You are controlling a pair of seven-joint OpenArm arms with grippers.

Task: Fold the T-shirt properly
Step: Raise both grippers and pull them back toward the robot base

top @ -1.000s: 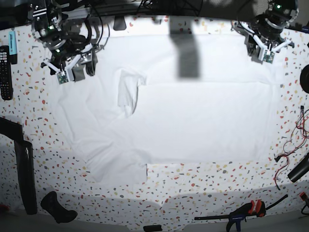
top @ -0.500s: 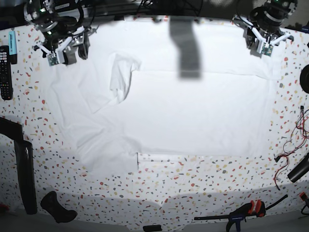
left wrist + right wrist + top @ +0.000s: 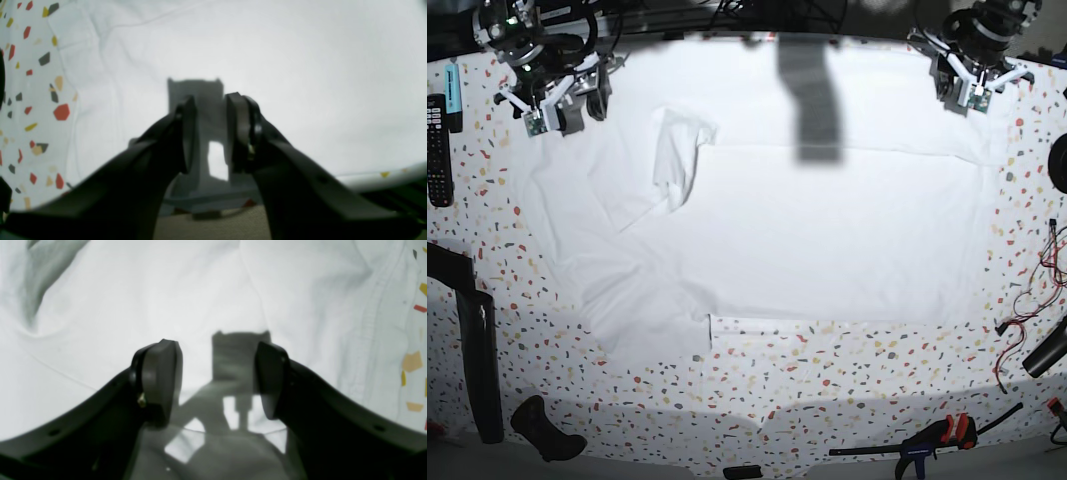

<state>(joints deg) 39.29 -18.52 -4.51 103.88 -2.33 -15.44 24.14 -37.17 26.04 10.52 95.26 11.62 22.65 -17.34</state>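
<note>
Speckled terrazzo table, and the soft, wrinkled white T-shirt lies spread flat across it. Left gripper narrowly parted, right gripper spread wide, both empty pressing on its far corners.

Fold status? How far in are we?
Early. Done: T-shirt lies spread on the table, with one sleeve flipped inward. In hand: nothing; left gripper and right gripper press on the shirt near the far edge and drag it along, jaws apart. Left: the near sleeve and body folds.
</note>
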